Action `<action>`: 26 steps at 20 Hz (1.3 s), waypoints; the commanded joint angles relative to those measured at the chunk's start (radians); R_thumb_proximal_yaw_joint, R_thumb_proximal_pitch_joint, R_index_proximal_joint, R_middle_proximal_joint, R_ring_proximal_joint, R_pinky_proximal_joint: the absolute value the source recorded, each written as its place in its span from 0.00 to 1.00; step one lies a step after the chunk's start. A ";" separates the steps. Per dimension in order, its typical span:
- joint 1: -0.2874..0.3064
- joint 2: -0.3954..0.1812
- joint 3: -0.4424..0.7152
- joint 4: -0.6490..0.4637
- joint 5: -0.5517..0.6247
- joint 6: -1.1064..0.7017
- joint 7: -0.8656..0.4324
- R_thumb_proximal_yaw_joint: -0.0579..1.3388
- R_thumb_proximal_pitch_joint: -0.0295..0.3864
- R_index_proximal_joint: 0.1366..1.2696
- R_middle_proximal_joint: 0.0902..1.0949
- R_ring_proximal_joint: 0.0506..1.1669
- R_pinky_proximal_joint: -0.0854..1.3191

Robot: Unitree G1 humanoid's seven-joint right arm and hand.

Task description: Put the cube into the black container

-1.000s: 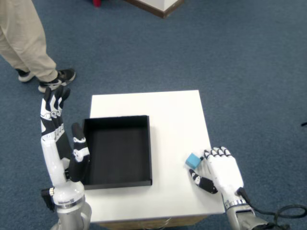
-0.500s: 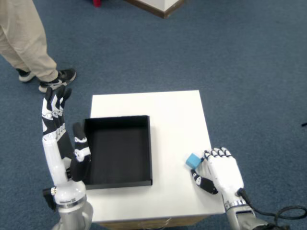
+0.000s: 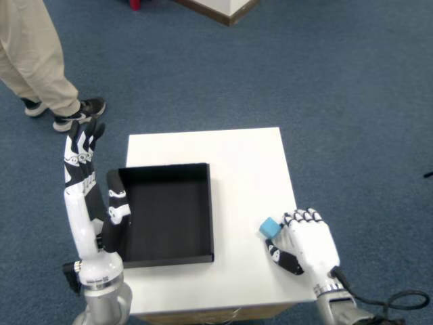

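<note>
A small light-blue cube (image 3: 270,228) rests on the white table (image 3: 230,156) near its right front corner. My right hand (image 3: 306,242) lies just in front and to the right of it, fingers curled against the cube's right side and the thumb stretched below it; the cube still touches the table. The black container (image 3: 166,213), a shallow square tray, sits on the table's left half with nothing inside. My left hand (image 3: 88,186) stands upright with spread fingers at the tray's left edge.
A person's legs and shoes (image 3: 64,108) stand on the blue carpet beyond the table's far left corner. A cable (image 3: 399,301) trails from my right wrist at the lower right.
My left arm has risen and shifted slightly right toward the tray. The right hand and cube have crept a few pixels left.
</note>
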 commanded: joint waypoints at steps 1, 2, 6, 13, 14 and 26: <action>-0.046 -0.007 0.004 0.005 -0.009 -0.028 -0.050 0.48 0.30 0.50 0.30 0.26 0.23; -0.046 -0.006 0.005 0.005 -0.011 -0.029 -0.051 0.47 0.30 0.50 0.30 0.26 0.23; -0.051 0.001 0.007 0.005 -0.015 -0.032 -0.056 0.45 0.30 0.49 0.29 0.26 0.23; -0.068 0.013 0.012 0.003 -0.029 -0.050 -0.118 0.43 0.30 0.48 0.29 0.25 0.22; -0.068 0.014 0.013 0.004 -0.030 -0.050 -0.119 0.43 0.30 0.48 0.29 0.25 0.22; -0.066 0.014 0.018 0.009 -0.041 -0.057 -0.116 0.47 0.32 0.50 0.29 0.25 0.22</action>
